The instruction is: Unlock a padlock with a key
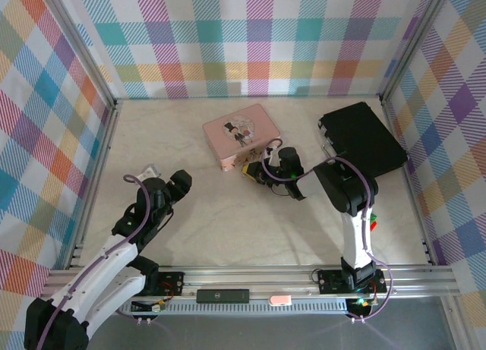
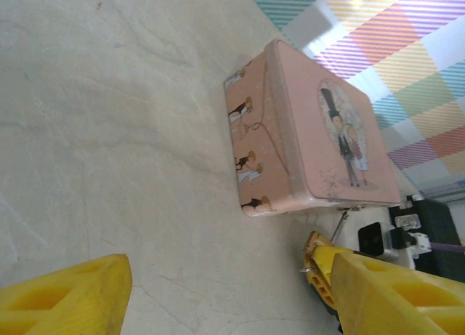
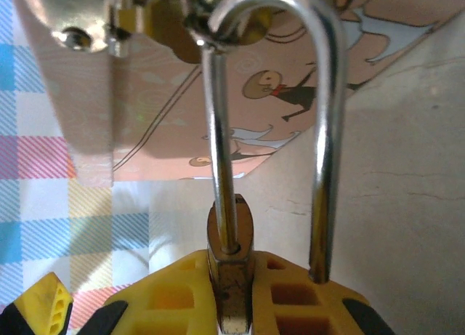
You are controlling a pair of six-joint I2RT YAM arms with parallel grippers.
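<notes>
My right gripper (image 3: 231,273) is shut on the brass body of the padlock (image 3: 231,277), pinched between its yellow fingers (image 3: 167,299). The silvery shackle (image 3: 320,131) loops up through the hasp of the pink tin (image 3: 290,95). One shackle leg sits in the body; the other ends beside it, over a finger. In the top view that gripper (image 1: 254,171) is at the tin's (image 1: 241,134) near right corner. My left gripper (image 1: 181,181) hovers to the left, open (image 2: 232,291) over bare table, facing the tin (image 2: 320,131). The key is hidden; a tiny silver pin (image 2: 306,269) pokes out by the right finger.
A black case (image 1: 363,137) lies at the back right, close behind the right arm. Checked walls (image 1: 243,39) enclose the table on three sides. A metal rail (image 1: 250,278) runs along the near edge. Bare tabletop (image 1: 228,221) spreads between the two arms.
</notes>
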